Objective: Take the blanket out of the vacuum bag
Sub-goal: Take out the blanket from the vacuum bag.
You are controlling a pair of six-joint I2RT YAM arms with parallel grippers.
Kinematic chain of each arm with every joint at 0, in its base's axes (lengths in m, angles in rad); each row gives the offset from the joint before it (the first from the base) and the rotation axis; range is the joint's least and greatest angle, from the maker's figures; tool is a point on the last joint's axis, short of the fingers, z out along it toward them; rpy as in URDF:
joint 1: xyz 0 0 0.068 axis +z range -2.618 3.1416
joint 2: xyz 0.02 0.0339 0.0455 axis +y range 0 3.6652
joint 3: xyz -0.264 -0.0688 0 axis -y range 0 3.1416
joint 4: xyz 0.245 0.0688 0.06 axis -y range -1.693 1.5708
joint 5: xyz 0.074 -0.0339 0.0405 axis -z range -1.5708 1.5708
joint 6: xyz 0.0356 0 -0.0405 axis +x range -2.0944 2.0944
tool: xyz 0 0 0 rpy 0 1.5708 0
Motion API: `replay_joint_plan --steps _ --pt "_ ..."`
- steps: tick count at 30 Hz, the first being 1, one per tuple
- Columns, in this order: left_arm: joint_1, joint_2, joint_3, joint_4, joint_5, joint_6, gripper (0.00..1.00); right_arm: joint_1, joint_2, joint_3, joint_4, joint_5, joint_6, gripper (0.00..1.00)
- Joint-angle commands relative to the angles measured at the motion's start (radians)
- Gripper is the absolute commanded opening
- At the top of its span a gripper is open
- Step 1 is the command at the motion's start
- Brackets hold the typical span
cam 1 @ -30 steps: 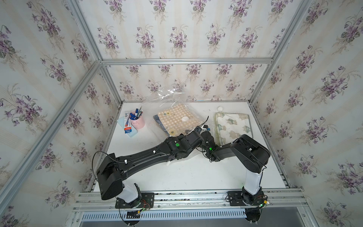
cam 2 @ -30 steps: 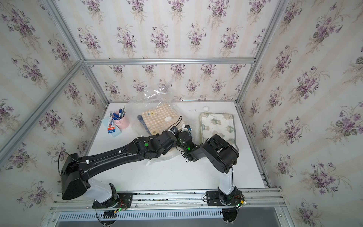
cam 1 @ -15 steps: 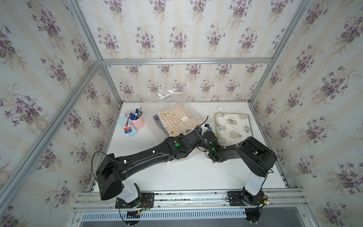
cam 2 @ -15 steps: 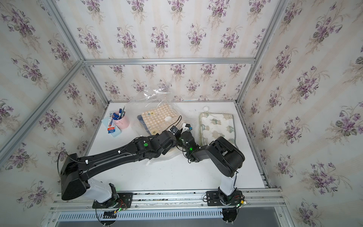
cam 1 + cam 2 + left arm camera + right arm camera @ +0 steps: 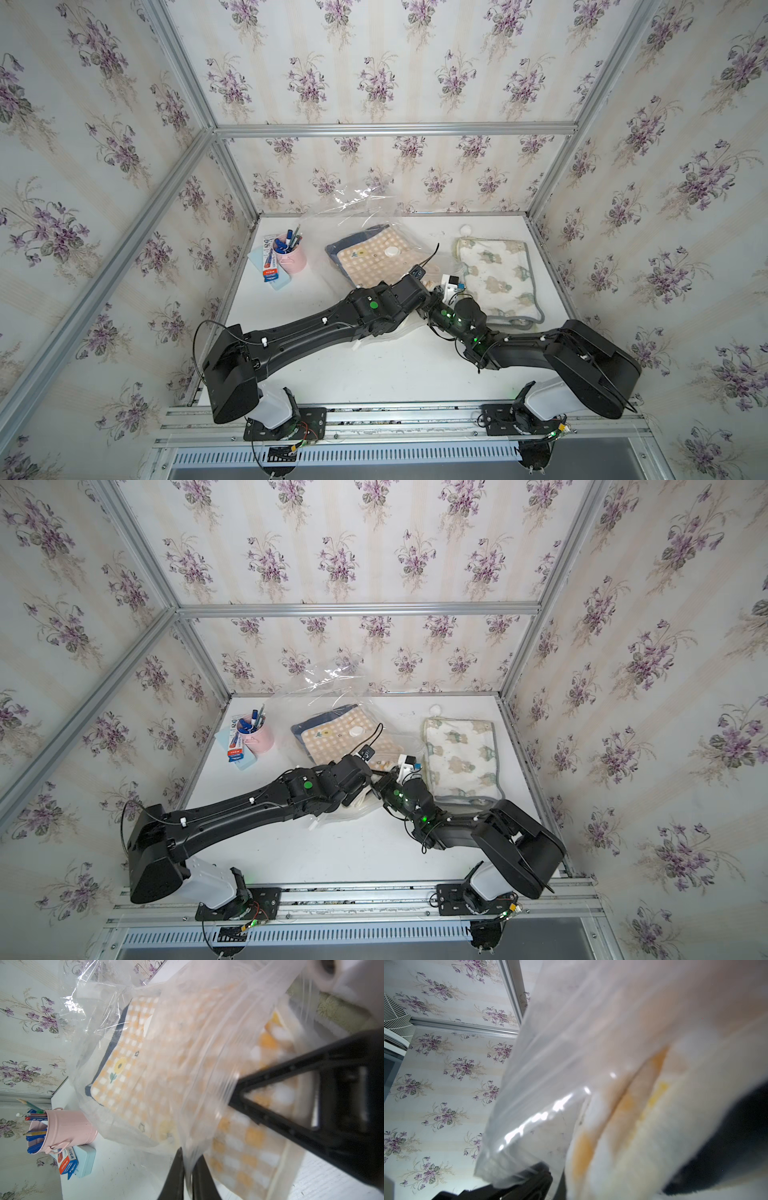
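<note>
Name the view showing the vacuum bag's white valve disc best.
The top camera: in both top views the valve disc shows whole. The left wrist view catches it partly, behind a fold of the vacuum bag; the right wrist view misses it.

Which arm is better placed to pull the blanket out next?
Right, probably: left gripper is shut on the bag, anchoring it, while right gripper is shut at its mouth, against the blanket.

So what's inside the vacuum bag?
A folded orange-and-white checked blanket on top of a navy cloth, visible through the clear vacuum bag. Its near end is hidden under the left arm.
</note>
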Motion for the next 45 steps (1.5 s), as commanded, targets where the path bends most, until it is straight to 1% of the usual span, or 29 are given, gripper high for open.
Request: replay_joint_plan --steps 1,5,7,10,12,15,19,24,34,40,42,44,45 --pt "0.001 -0.001 0.004 0.013 -0.002 -0.008 0.12 0.016 -0.077 -0.062 -0.01 0.019 -0.008 0.0" --pt "0.003 0.001 0.005 0.012 -0.001 -0.009 0.12 0.046 -0.217 -0.15 -0.066 0.04 -0.003 0.0" --pt "0.004 0.001 0.005 0.012 0.003 -0.01 0.12 0.048 -0.304 -0.174 -0.136 0.051 -0.014 0.0" --pt "0.004 0.002 0.006 0.012 0.006 -0.011 0.12 0.049 -0.476 -0.175 -0.299 0.077 -0.051 0.0" --pt "0.003 0.002 0.004 0.011 0.006 -0.012 0.12 0.049 -0.601 -0.146 -0.437 0.103 -0.094 0.0" --pt "0.004 0.002 0.005 0.009 0.008 -0.013 0.12 0.049 -0.751 -0.075 -0.638 0.149 -0.156 0.0" --pt "0.003 0.001 0.007 0.008 0.006 -0.013 0.12 0.049 -0.854 0.028 -0.797 0.188 -0.221 0.0" --pt "0.005 -0.001 0.012 0.004 0.006 -0.016 0.12 0.049 -0.862 0.161 -0.859 0.202 -0.297 0.0" --pt "0.006 -0.01 0.013 0.002 0.015 -0.016 0.12 0.048 -0.774 0.523 -1.056 0.269 -0.51 0.0" --pt "0.005 -0.014 0.015 -0.002 0.026 -0.022 0.12 0.03 -0.699 0.694 -1.148 0.309 -0.629 0.0" --pt "0.006 -0.017 0.014 -0.002 0.026 -0.022 0.12 -0.009 -0.679 0.731 -1.174 0.279 -0.642 0.0" --pt "0.005 -0.02 0.011 -0.001 0.028 -0.021 0.12 -0.084 -0.654 0.763 -1.194 0.19 -0.638 0.0" --pt "0.006 -0.02 0.012 0.0 0.03 -0.022 0.12 -0.144 -0.64 0.778 -1.201 0.113 -0.628 0.0"
